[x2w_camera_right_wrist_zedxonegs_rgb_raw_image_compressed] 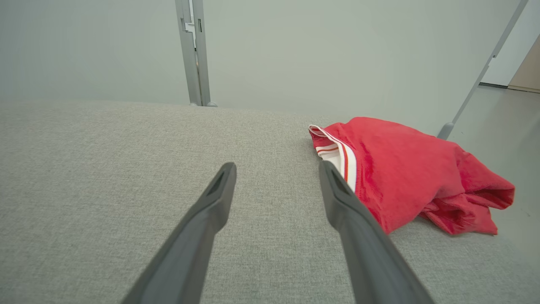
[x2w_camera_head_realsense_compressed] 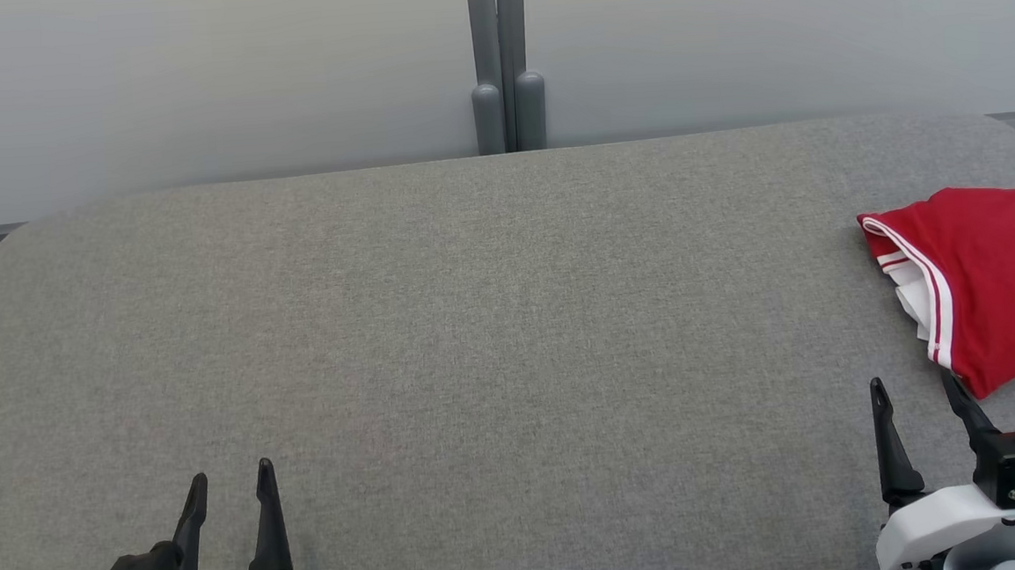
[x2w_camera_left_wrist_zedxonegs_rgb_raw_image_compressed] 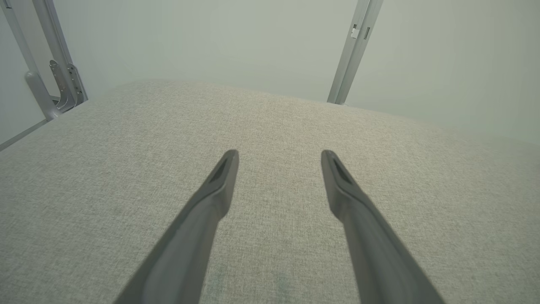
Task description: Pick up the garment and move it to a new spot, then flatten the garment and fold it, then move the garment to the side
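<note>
**Both hands open, garment at right edge of desk**

Head: red garment (x2w_camera_head_realsense_compressed: 992,282) with white striped trim lies bunched at the right edge of the grey desk (x2w_camera_head_realsense_compressed: 474,322). Right hand (x2w_camera_head_realsense_compressed: 912,379) is just beside its near corner, fingers spread, holding nothing. Left hand (x2w_camera_head_realsense_compressed: 232,471) is at lower left, also spread and holding nothing, well apart from the garment.
Left wrist: fingers apart over grey desk fabric.
Right wrist: garment lies just beside the right-side finger, not gripped.
</note>
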